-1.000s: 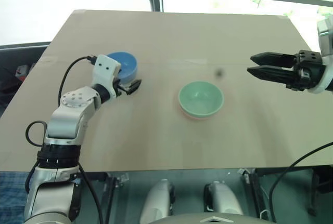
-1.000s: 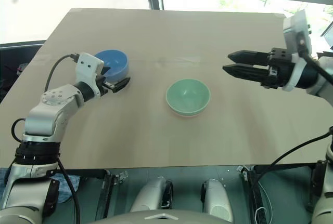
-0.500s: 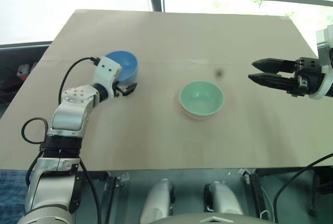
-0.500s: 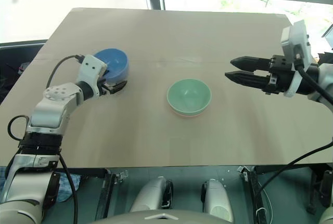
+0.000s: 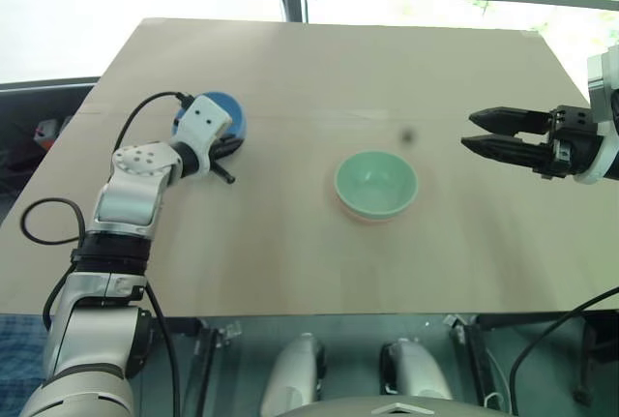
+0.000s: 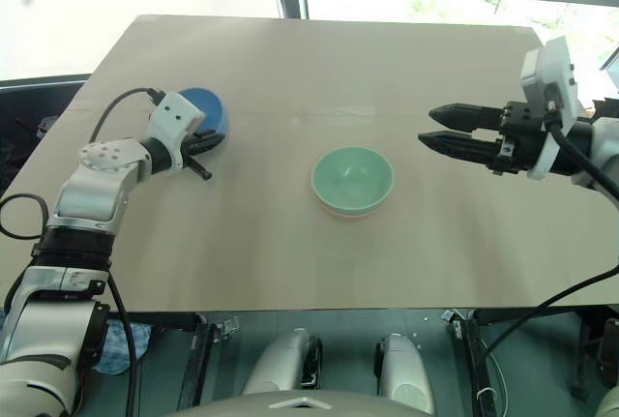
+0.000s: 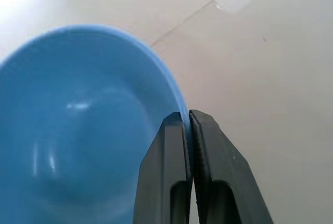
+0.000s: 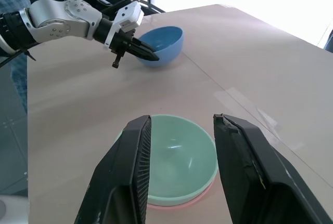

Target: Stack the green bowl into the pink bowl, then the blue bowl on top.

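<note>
Left pincer (image 7: 188,117): clenched on the rim of the blue bowl (image 7: 78,130), one finger inside the wall and one outside, biting the edge nearest the middle of the table (image 5: 290,78).

Blue bowl: held at the rim, and in the right wrist view it looks tipped, its far side resting on the table or just off it; I cannot tell which. Thin, smooth, glossy wall; to my eye stiff plastic, light, and slippery under a narrow pinch. The grip sits right at the lip, so I would expect the bowl to swing or twist about the fingers when carried; a deeper bite on the wall would hold steadier.

Green bowl (image 5: 375,183): well apart from the left pincer, toward the right arm, upright and already nested in the pink bowl (image 8: 200,201), of which a thin salmon edge shows beneath. Same shape, so the blue one should drop in snugly if lowered level.

Right pincer (image 5: 476,132): jaws parted, grasping nothing, hanging above the table beyond the stacked pair, pointing toward them.
</note>
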Controlling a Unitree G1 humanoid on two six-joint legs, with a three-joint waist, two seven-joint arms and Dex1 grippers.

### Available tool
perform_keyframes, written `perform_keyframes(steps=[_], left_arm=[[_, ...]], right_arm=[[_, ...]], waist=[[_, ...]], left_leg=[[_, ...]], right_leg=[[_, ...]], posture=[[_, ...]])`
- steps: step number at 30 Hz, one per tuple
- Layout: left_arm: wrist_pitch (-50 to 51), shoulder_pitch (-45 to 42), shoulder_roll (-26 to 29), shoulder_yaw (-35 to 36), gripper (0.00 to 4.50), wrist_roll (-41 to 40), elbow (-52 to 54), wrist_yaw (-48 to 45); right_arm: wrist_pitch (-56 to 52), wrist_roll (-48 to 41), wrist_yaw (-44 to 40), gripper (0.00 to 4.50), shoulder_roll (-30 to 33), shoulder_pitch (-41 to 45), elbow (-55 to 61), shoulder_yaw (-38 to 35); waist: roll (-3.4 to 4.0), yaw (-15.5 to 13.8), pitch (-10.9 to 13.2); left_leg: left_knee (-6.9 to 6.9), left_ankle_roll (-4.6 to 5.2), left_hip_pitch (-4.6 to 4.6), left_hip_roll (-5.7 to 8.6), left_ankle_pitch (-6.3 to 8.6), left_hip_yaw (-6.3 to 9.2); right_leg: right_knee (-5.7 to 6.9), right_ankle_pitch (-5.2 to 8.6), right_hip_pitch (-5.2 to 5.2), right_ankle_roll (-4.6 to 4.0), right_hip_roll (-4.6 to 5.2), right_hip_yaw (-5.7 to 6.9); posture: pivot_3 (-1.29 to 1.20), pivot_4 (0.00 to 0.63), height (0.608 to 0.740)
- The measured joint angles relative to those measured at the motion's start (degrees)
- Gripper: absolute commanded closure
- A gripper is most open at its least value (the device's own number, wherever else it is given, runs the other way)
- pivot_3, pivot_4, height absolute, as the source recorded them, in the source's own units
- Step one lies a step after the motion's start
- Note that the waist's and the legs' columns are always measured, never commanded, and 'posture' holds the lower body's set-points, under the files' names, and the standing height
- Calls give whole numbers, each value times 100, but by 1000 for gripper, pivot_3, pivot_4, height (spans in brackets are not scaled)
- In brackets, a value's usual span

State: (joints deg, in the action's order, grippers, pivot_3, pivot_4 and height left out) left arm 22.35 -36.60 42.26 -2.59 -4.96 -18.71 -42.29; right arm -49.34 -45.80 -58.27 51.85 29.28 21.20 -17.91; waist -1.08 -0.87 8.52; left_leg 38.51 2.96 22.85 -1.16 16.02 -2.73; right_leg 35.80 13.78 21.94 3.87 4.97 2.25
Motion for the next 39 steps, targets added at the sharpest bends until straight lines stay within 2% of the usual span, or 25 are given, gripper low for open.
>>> perform_keyframes(steps=[5, 10, 12, 16, 23, 28, 30, 34, 35, 39], left_arm=[[-159, -214, -59, -22, 4415, 21, -180, -407], [-287, -807, -323, -410, 4415, -267, 66, -1568], [-418, -1099, -398, -767, 4415, -461, 569, -2377], [-721, -1534, -596, -1120, 4415, -582, 1029, -3122], [-1194, -1740, -961, -1499, 4415, -574, 1278, -3664], [-1709, -1730, -982, -1738, 4415, -418, 1326, -3994], [-1777, -1730, -1009, -1741, 3933, -425, 1319, -4047], [-1902, -1730, -1131, -1738, 2369, -420, 1240, -3995], [-1909, -1730, -1150, -1736, 1861, -409, 1206, -3938], [-1566, -1731, -1207, -1559, 1861, -640, 1174, -3880]], right_arm=[[8, -7, 12, 2485, 12, -3, -3, 2], [32, -4, 8, 2485, 44, -4, -38, 123], [74, 4, 9, 2485, 45, 1, -72, 177], [92, 4, 40, 2485, 29, 0, -65, 303], [86, -40, 163, 2485, 27, -15, 56, 340], [68, -147, 276, 2485, 63, -149, 156, 338], [64, -179, 328, 2485, 89, -152, 166, 333], [64, -246, 378, 2485, 129, -152, 204, 332], [64, -253, 379, 2485, 145, -152, 204, 332], [66, -260, 380, 2485, 162, -151, 203, 332]], waist=[[0, -16, 0], [-5, 5, 4], [-5, -11, 4], [-5, 1, 4], [-4, 3, 5], [-4, 1, 5], [-4, 0, 5], [-4, 0, 5], [-4, 1, 5], [-4, 2, 5]], left_leg=[[5, 0, 1, 0, 0, 2], [17, 12, 18, 2, 7, 2], [17, 12, 25, 2, 7, 4], [18, 12, 23, 10, 7, 1], [23, 13, 18, -2, 7, 0], [27, 18, 21, -1, 11, 0], [29, 19, 20, -1, 11, 0], [37, 21, 20, -1, 12, 0], [40, 22, 21, -1, 13, 1], [46, 22, 21, -4, 13, 2]], right_leg=[[1, 0, 0, 0, 0, 2], [-2, 0, 4, 1, -2, 4], [-4, 0, 9, 1, -2, 6], [-4, 0, 8, 1, -2, 4], [2, 0, 7, 1, -7, -2], [0, 0, 6, 1, -5, -4], [1, 0, 6, 1, -5, -4], [1, 0, 5, 1, -5, -5], [1, 0, 5, 1, -5, -5], [1, 0, 5, 1, -5, -5]], posture=[[0, 150, 740], [0, 150, 740], [0, 150, 740], [0, 150, 740], [0, 150, 740], [0, 150, 740], [0, 150, 740], [0, 150, 740], [0, 150, 740], [0, 150, 740]])
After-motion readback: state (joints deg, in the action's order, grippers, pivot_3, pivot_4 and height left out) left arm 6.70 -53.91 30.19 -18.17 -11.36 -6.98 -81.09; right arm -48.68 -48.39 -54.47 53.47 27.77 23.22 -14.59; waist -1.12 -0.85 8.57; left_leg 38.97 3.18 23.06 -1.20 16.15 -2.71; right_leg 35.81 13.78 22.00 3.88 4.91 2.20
